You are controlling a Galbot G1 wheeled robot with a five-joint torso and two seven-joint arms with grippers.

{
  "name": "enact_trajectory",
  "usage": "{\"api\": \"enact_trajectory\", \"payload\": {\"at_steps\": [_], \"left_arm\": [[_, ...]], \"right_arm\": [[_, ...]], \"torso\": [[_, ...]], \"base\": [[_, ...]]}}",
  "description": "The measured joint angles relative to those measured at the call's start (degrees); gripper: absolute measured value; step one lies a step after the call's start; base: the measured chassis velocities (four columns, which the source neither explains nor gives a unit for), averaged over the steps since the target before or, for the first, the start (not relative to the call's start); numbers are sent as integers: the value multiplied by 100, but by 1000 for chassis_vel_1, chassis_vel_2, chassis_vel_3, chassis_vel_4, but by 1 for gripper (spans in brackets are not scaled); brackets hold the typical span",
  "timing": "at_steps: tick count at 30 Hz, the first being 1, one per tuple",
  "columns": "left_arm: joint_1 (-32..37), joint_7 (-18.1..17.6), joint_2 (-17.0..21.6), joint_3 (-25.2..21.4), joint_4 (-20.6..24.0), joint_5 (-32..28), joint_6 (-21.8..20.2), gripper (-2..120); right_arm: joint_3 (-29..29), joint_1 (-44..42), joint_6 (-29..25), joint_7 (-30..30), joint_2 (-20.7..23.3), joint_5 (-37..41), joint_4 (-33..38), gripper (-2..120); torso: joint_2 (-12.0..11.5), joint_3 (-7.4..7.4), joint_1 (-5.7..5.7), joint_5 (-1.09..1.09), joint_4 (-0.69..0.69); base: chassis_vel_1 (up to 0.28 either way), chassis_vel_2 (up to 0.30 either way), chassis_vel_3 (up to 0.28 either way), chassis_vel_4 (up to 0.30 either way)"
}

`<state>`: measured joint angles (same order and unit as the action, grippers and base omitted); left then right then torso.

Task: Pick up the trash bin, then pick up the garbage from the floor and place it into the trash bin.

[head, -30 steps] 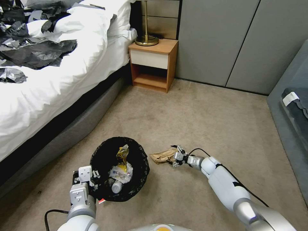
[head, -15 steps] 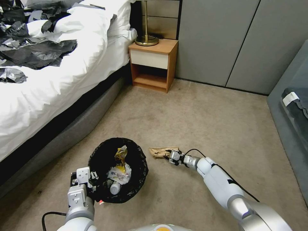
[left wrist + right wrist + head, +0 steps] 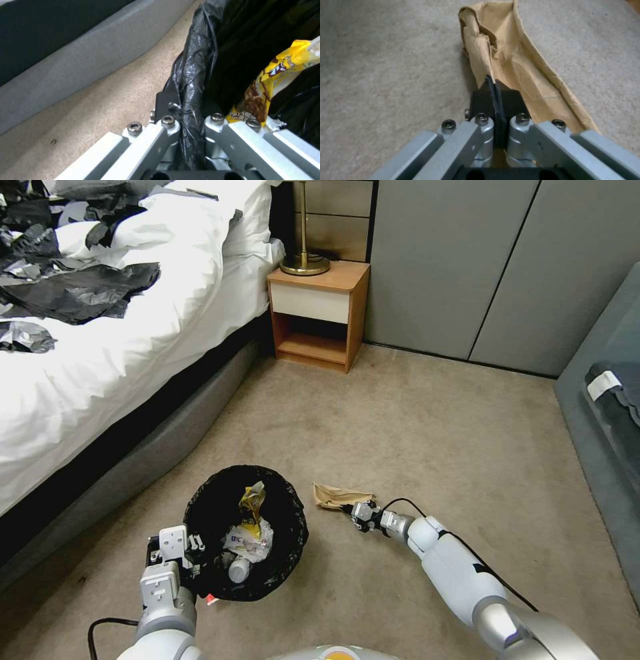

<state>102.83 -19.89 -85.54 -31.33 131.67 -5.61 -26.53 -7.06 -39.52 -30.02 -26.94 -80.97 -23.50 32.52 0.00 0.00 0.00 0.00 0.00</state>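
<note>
Trash bin [image 3: 247, 533], black liner over its rim, is held at its near left edge by the left gripper [image 3: 175, 553], pinched tight onto the bagged rim [image 3: 191, 100]; a yellow wrapper [image 3: 252, 503], crumpled white tissue [image 3: 250, 540] and a bottle are seen inside. Just right of it, the brown paper bag [image 3: 340, 495] lies flat on the floor [image 3: 433, 440]. The right gripper [image 3: 360, 515] is set low at the bag's near end, jaws closed together; paper seems to be caught between them, though the wrist view leaves that uncertain. A firm bite on the paper should be confirmed before any lift, since thin paper slips. Beige carpet is spread around, with a bed left, a nightstand [image 3: 319, 313] behind, grey panels right.
</note>
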Motion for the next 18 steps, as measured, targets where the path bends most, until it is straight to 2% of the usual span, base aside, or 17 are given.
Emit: {"api": "enact_trajectory", "payload": {"at_steps": [4, 7, 8, 10, 11, 13, 14, 17, 18], "left_arm": [[-34, 0, 15, 16, -14, -9, -16, 1], [-80, 0, 20, 50, -19, -10, -41, 1], [-80, 0, 20, 50, -19, -10, -41, 1], [-112, 0, 26, 64, -31, -10, -53, 1], [-112, 0, 26, 64, -31, -10, -53, 1], [-141, 0, 35, 67, -62, -11, -55, 1], [-141, 0, 35, 67, -62, -11, -55, 1], [-186, 0, 55, 87, -98, -12, -68, 1], [-186, 0, 55, 87, -98, -12, -68, 1]], "right_arm": [[-64, -79, -20, 16, 43, 199, 164, 0], [-208, -399, -32, 169, 149, 692, 878, 0], [-208, -399, -32, 169, 149, 692, 878, 0], [-300, -819, 49, 332, 269, 1214, 1837, 0], [-300, -819, 49, 332, 269, 1214, 1837, 0], [-375, -1266, 183, 473, 396, 1841, 2896, 0], [-375, -1266, 183, 473, 396, 1841, 2896, 0], [-625, -1778, 18, 659, 515, 2430, 4524, 0], [-625, -1778, 18, 659, 515, 2430, 4524, 0]], "torso": [[0, 0, 0, 0, 0], [0, 0, 0, 0, 0], [0, 0, 0, 0, 0], [0, 0, 0, 1, -1], [0, 0, 0, 1, -1], [0, 0, 0, 0, -1], [0, 0, 0, 0, -1], [0, -1, 0, -3, 0], [0, -1, 0, -3, 0]], "base": [[0, 0, 0, 0], [0, 0, 0, 0], [0, 0, 0, 0], [0, 0, 0, 0], [0, 0, 0, 0], [0, 0, 0, 0], [0, 0, 0, 0], [0, 0, 0, 0], [0, 0, 0, 0]]}}
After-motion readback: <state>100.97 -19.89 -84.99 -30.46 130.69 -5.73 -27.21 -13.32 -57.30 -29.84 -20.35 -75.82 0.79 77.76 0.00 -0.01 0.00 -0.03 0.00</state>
